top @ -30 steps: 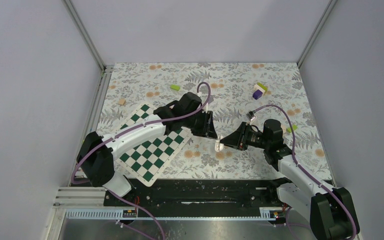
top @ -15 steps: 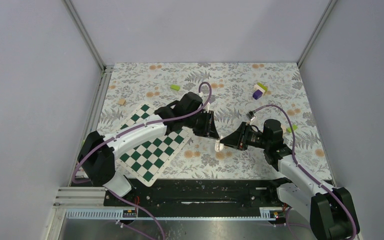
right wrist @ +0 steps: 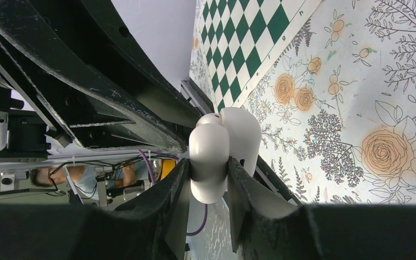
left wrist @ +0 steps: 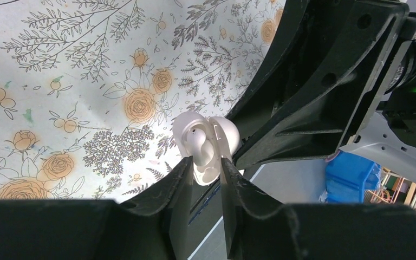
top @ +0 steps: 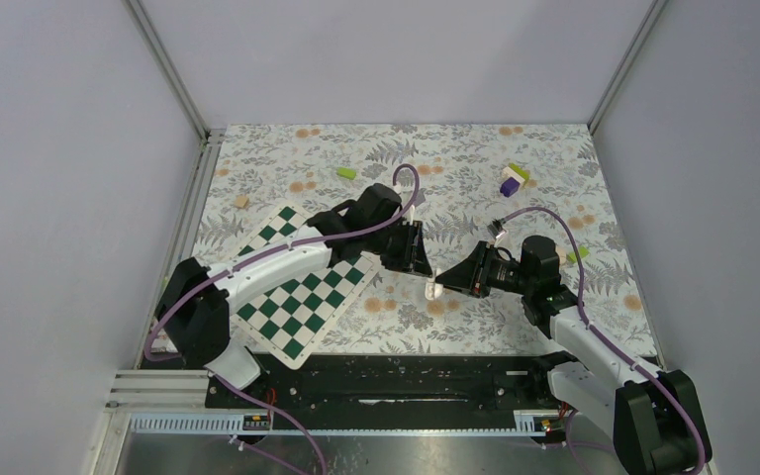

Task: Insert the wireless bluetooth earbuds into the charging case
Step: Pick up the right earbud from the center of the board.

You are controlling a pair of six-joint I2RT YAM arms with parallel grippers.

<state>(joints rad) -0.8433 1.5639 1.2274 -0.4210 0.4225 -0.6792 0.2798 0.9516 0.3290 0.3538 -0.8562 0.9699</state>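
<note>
**Materials.** The case [right wrist: 225, 138] is smooth, glossy white plastic with two rounded lobes side by side. The earbud [left wrist: 197, 143] is the same white plastic, with a bulbous head and a short stem. The grippers have matte black, wedge-shaped fingers. The chessboard [top: 302, 287] is a flat green-and-white grid lying on a floral-printed mat [top: 475, 168].

**Position.** The case [top: 432, 289] is held above the mat, just off the chessboard's right edge.

**Right gripper** [right wrist: 208, 165]. Jaws narrow, clamped on the nearer lobe of the case. It approaches from the side away from the chessboard.

**Left gripper** [left wrist: 205, 165]. Jaws narrow, with a gap between the fingertips, not pinching the earbud. The head sits in the case's open hollow [left wrist: 216, 130]. This arm reaches across the chessboard, and its fingertips meet the case on the chessboard side.
</note>
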